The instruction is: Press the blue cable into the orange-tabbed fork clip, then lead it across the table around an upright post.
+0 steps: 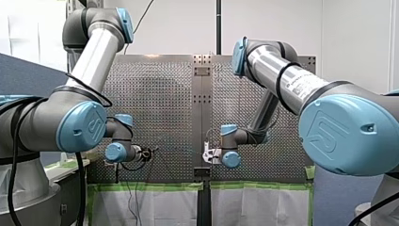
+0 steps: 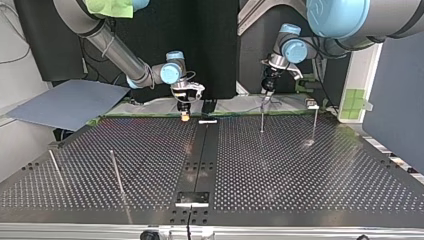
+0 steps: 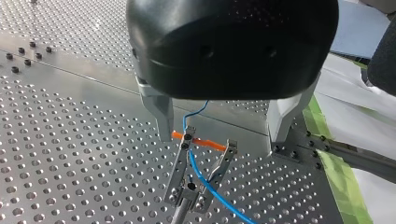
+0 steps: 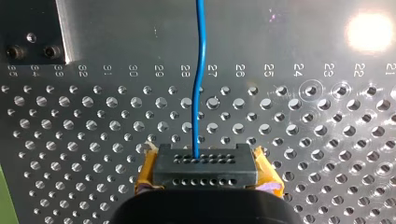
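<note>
Blue cable in fork clip | left hand wide open | right hand clamps black plug

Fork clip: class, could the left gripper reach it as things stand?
Probably yes: the left gripper hangs open right over the clip, with only the cable between them.

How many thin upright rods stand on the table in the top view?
4: outermost rod at the view's left, second rod beside it, third rod under my left gripper, fourth rod rightmost. Others may hide.
</note>
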Robot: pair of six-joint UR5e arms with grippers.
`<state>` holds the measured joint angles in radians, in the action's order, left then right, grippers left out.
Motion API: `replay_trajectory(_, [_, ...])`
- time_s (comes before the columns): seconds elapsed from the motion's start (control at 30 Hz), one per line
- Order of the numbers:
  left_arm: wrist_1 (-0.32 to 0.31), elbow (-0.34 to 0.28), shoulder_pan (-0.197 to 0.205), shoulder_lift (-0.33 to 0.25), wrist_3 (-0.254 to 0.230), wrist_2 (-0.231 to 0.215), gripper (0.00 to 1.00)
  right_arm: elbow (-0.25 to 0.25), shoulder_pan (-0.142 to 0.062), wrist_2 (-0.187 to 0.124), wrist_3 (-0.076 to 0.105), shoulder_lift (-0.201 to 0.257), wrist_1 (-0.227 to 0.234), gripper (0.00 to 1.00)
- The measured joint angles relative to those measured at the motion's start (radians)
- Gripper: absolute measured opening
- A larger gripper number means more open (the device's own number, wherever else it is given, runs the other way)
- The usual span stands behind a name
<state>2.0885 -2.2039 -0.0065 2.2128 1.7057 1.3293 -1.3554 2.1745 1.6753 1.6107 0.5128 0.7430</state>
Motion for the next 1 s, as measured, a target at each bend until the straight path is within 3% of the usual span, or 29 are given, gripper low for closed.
replay_trajectory(0.23, [0.007,0.0,-0.003,0.0,-0.01,-0.009,1.0,0.0,0.0,0.0,0.0,-0.001,0.001,0.0])
replay_trajectory(0.57, [0.032,0.002,-0.042,0.0,-0.072,-0.008,1.0,0.0,0.0,0.001,-0.001,-0.002,0.004,0.0])
replay_trajectory(1.0, [0.02,0.097,-0.148,0.0,0.015,0.088,1.0,0.0,0.0,-0.001,-0.001,-0.005,0.004,0.0])
